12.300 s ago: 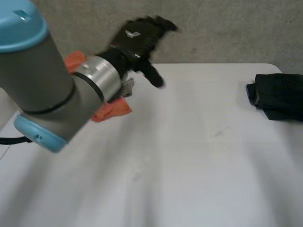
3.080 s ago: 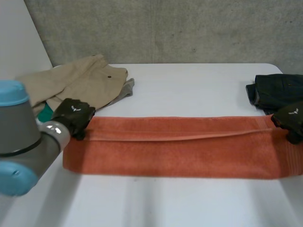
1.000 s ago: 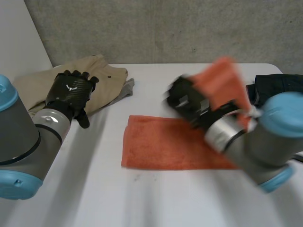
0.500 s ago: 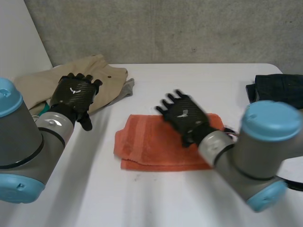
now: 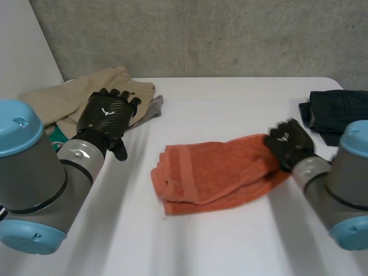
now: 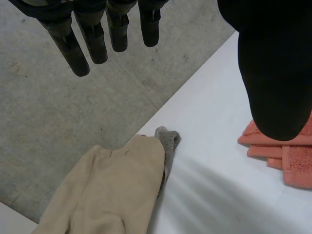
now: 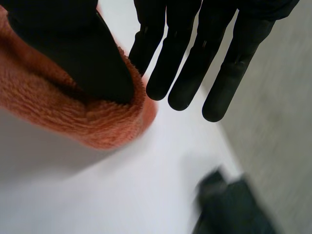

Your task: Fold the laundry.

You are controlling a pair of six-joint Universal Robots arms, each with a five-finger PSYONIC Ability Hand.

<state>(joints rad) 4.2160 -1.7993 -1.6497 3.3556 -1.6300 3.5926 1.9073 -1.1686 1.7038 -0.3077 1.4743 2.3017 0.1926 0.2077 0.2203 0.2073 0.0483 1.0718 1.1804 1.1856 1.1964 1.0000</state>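
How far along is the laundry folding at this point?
Done: the orange towel lies folded into a loose, uneven bundle mid-table. In hand: the right hand pinches its right end; the left hand hovers open, holding nothing. Left: the tan garment and grey cloth lie unfolded at the far left; the dark garment's state is unclear.

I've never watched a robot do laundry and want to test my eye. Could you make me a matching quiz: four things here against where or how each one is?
Things:
1. orange towel
2. beige garment
3. dark garment
4. left hand

Descriptions:
A. at the right edge of the table
B. fingers straight, holding nothing
C. bunched in folds mid-table
D. at the far left corner, lying over a grey cloth

Pairs: 1-C, 2-D, 3-A, 4-B
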